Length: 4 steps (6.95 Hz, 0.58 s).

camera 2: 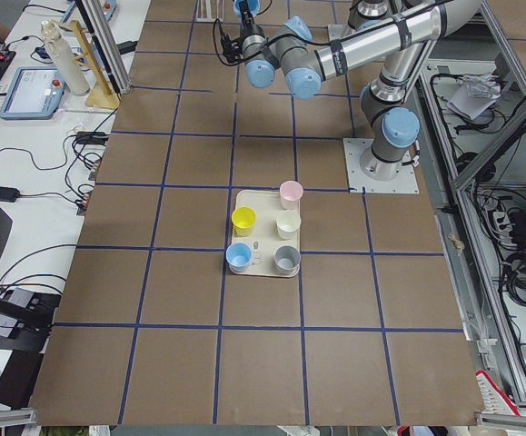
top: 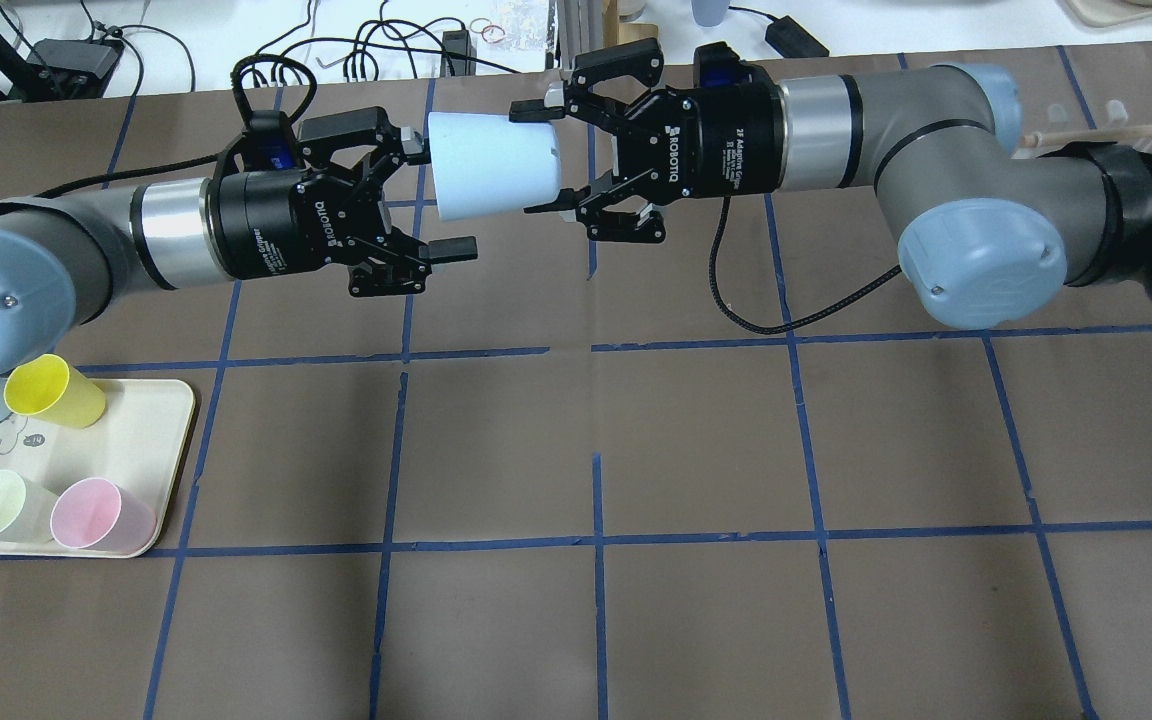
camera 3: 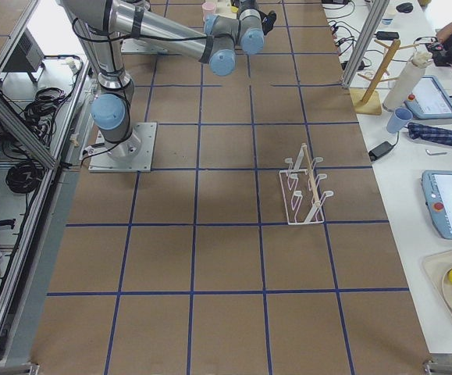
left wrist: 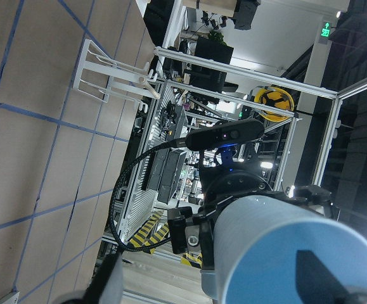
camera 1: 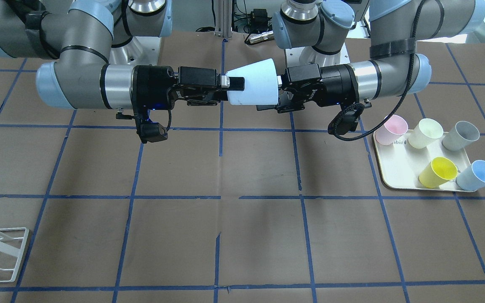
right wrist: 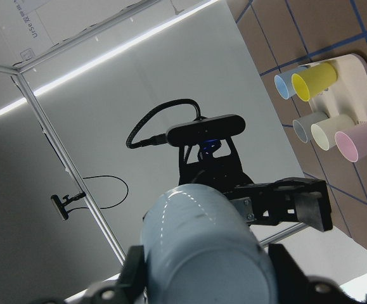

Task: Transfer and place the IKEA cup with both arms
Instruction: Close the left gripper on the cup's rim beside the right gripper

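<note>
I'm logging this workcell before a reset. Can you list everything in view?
IKEA cup: one, sky-blue, sideways in mid-air between the hands.
tray: one, cream, on the table at the robot's left.
cups on tray: five, pink, pale green, grey, yellow, blue.
rack: one, white wire, at the robot's right.
arms: two, silver-grey, left arm and right arm meeting above the table.
right hand: one, black, shut on the cup's narrow end.
left hand: one, black, open at the rim.

Left arm (top: pixel 26 270) and right arm (top: pixel 976 250) were stretched level, forearms roughly in line, wrists pointed at each other. Right gripper (top: pixel 531 160) was clamped on the narrow end of the IKEA cup (top: pixel 491 165). Left gripper (top: pixel 444 198) stood spread wide, one finger at the cup's rim, the other clear of it.
</note>
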Each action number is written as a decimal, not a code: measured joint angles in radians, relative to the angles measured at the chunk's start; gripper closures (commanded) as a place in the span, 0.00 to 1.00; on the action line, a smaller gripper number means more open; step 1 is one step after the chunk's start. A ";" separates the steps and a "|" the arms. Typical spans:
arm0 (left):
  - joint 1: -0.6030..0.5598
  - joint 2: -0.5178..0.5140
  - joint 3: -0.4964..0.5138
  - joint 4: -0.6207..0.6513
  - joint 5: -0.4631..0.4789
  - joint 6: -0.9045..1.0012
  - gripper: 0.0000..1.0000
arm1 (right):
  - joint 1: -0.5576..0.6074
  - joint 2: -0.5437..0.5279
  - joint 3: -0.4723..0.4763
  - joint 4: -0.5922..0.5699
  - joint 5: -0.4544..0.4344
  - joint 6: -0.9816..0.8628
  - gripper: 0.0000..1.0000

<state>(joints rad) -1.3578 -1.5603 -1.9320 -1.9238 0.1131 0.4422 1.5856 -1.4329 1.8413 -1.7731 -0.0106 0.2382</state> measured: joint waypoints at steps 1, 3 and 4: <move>0.001 0.004 0.000 0.001 -0.001 -0.003 0.36 | 0.000 0.003 0.000 0.001 0.003 0.000 1.00; 0.007 0.011 0.005 0.001 -0.001 -0.008 0.57 | 0.000 0.010 0.000 0.003 0.002 0.000 1.00; 0.007 0.012 0.007 0.001 0.000 -0.010 0.64 | 0.000 0.011 -0.001 0.006 0.000 0.001 1.00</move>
<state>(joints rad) -1.3505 -1.5487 -1.9248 -1.9226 0.1127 0.4326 1.5853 -1.4220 1.8408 -1.7668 -0.0105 0.2388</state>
